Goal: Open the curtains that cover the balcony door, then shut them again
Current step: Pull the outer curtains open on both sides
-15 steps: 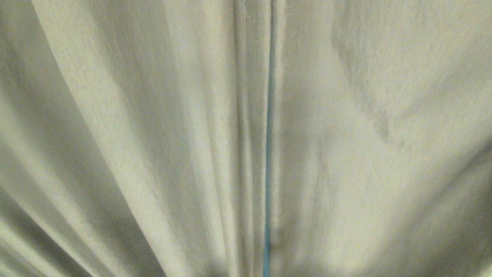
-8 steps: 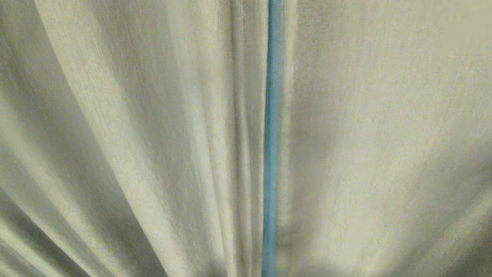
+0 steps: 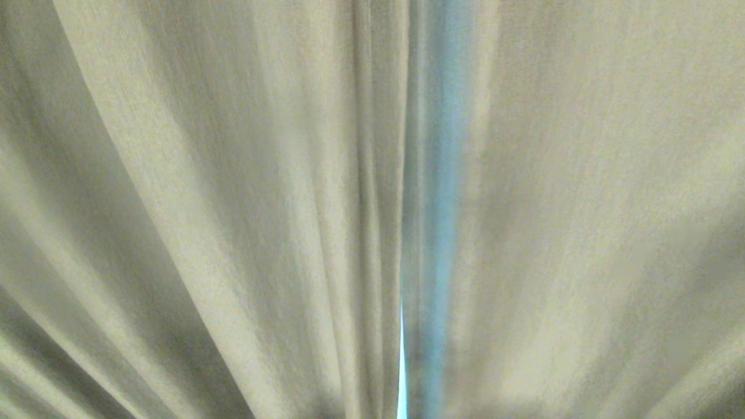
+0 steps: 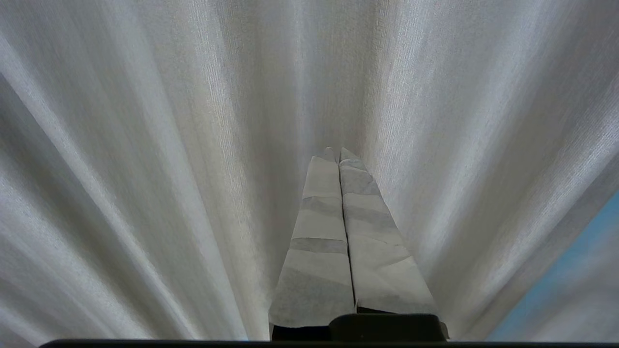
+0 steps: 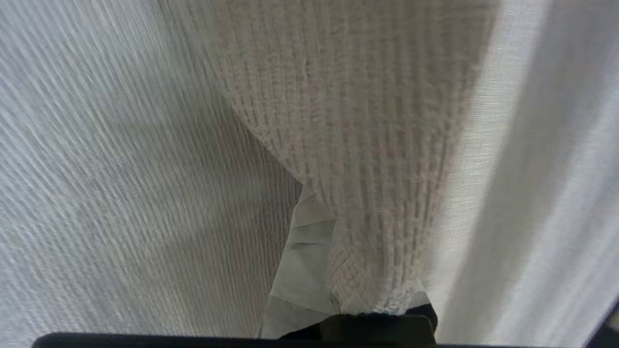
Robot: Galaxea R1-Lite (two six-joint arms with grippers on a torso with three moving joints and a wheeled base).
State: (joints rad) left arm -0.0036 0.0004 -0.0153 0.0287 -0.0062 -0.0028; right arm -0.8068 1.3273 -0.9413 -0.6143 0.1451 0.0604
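The cream-beige curtains fill the head view as a left panel [image 3: 204, 203] and a right panel [image 3: 582, 203]. Along the right panel's edge runs a narrow bluish band [image 3: 435, 174], with a bright sliver of a gap beside its foot. The balcony door is hidden behind the fabric. Neither gripper shows in the head view. My right gripper [image 5: 329, 208] is shut on a fold of the right curtain [image 5: 372, 135]. That fold drapes over one finger, and only the other taped finger [image 5: 302, 261] shows. My left gripper [image 4: 338, 153] is shut and holds nothing, its taped fingers pointing at the pleats [image 4: 193, 145].
Fabric takes up every view. A finer, paler cloth [image 5: 96, 154] hangs beside the gripped fold in the right wrist view. A bluish strip [image 4: 570, 270] shows at one edge of the left wrist view.
The visible part of the right panel's bluish band has widened from a thin line to a broad strip, and a bright sliver of a gap has opened at the foot, as the right panel's edge has slid to the right. The left panel has stayed put.
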